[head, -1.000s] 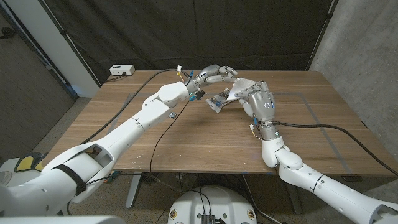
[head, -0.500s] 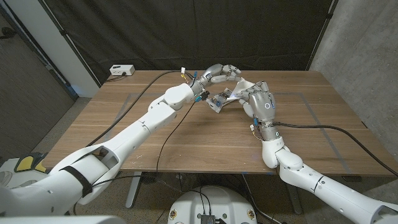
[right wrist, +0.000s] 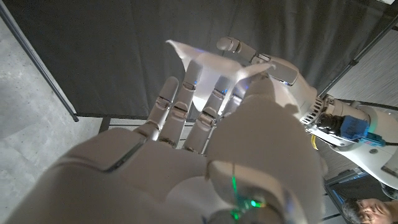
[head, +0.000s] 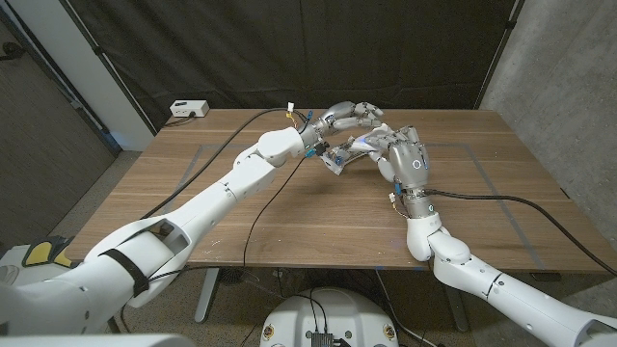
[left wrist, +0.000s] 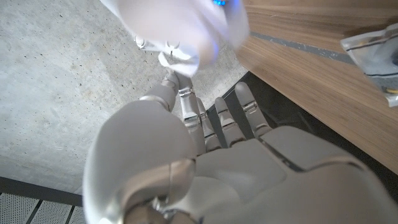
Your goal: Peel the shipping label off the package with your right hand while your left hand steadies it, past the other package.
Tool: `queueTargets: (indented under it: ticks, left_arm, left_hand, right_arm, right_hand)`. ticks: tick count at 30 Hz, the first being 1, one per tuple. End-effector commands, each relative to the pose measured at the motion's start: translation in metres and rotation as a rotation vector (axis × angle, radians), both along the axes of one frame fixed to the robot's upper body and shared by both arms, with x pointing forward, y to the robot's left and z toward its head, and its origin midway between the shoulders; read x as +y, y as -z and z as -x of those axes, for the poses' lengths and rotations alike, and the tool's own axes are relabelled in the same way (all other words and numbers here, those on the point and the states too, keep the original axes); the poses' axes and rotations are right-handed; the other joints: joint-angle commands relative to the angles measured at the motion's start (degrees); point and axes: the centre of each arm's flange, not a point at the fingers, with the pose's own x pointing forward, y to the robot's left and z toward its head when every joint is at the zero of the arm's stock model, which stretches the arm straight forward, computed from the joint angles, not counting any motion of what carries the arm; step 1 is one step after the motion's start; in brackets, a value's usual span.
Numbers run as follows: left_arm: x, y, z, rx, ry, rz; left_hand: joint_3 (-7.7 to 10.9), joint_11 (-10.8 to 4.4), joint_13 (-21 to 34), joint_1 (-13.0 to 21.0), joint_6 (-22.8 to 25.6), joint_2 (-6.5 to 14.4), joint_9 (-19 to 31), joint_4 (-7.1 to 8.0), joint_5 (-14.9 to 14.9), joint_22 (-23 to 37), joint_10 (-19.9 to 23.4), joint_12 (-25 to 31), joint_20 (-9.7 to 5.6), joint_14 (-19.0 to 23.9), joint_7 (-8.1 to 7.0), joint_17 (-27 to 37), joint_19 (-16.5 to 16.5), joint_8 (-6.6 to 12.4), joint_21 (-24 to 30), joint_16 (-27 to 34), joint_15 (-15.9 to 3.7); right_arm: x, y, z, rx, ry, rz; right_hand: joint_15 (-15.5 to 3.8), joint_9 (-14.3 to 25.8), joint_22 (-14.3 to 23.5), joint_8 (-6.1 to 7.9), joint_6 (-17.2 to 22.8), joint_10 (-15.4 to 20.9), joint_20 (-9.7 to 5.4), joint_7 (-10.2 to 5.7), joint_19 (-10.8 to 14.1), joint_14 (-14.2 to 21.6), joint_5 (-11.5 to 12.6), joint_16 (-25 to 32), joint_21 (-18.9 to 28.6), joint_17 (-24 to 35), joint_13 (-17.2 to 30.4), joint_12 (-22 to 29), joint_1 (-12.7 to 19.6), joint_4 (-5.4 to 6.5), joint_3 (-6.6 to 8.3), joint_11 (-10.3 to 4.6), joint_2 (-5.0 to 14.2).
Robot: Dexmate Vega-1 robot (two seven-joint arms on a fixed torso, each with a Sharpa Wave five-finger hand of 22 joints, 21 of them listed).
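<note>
The right hand [head: 403,159] is seen raised above the wooden table [head: 289,217], past its middle, its fingers closed around the near side of a white package [head: 359,145], which is held clear of the tabletop. In the right wrist view the package [right wrist: 211,78] is shown standing up beyond the fingers [right wrist: 180,102]. Just behind, the left hand [head: 349,116] is placed at the package's far upper edge; whether it actually grips cannot be told, though contact appears likely. A small white box [head: 189,109] is noted at the far left edge.
</note>
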Motion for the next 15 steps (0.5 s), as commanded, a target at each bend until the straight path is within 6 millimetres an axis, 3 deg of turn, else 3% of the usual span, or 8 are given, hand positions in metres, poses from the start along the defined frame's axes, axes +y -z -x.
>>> queueTargets:
  ticks: [1, 6, 11, 15]
  left_arm:
    - [-0.007, 0.003, -0.001, 0.041, 0.043, -0.013]
    - [-0.007, 0.004, -0.002, 0.062, 0.042, 0.021]
    - [-0.004, 0.004, -0.003, 0.093, 0.039, 0.087]
    - [0.000, 0.000, -0.003, 0.102, 0.035, 0.144]
  left_hand:
    - [0.66, 0.20, 1.44, 1.70, -2.91, 2.68, 4.53, 0.47, 0.12, 0.78, -1.00, 0.86, -0.68, -0.44, 0.26, 1.03, -2.97, 2.31, 1.73, 0.70, -2.79]
    - [1.01, 0.12, 2.46, 1.53, -4.44, 2.80, 7.70, 0.72, -0.01, 1.19, -1.23, 1.53, -1.40, -0.24, 0.27, 1.72, -2.99, 4.14, 2.70, 1.15, -2.60]
    - [1.38, -0.18, 3.57, 1.47, -5.45, 2.58, 10.77, 0.72, -0.07, 1.50, -1.09, 2.43, -2.23, 0.03, 0.11, 2.36, -2.49, 6.09, 3.31, 1.54, -2.66]
    - [1.54, -0.38, 4.11, 1.33, -6.06, 2.57, 12.27, 0.81, -0.07, 1.61, -1.14, 2.81, -2.55, 0.04, 0.00, 2.59, -2.41, 6.99, 3.41, 1.61, -2.78]
  right_arm:
    - [-0.011, 0.000, 0.000, 0.081, 0.040, -0.110]
    - [-0.016, 0.001, 0.001, 0.106, 0.017, -0.126]
    - [-0.021, 0.004, -0.001, 0.121, -0.036, -0.185]
    - [-0.024, 0.007, -0.003, 0.102, -0.079, -0.252]
  right_hand:
    - [-9.12, 0.28, -0.04, 0.26, -6.49, -4.82, 0.83, 1.62, -1.21, -2.19, 0.29, -2.67, -1.02, -1.31, -0.30, -0.45, -6.54, 3.34, -3.32, 1.32, -2.39]
    - [-9.01, 0.30, -0.02, 0.90, -6.77, -5.65, 1.35, 2.45, -1.77, -2.88, 0.86, -2.99, -1.68, -1.31, -0.52, 0.07, -12.34, 6.19, -5.99, 1.80, -3.45]
    - [-9.23, 0.34, 0.10, 2.45, -2.56, -4.08, 1.60, 2.75, -2.01, -2.15, 1.49, -2.80, -2.02, -1.29, -0.55, 1.21, -15.86, 8.24, -7.02, 3.04, -2.33]
    - [-9.33, 0.59, 0.29, 4.28, 3.31, -0.06, 1.87, 2.61, -1.44, 1.30, 1.88, -1.25, -1.83, -0.59, 0.08, 3.64, -14.33, 7.49, -5.87, 3.14, -0.17]
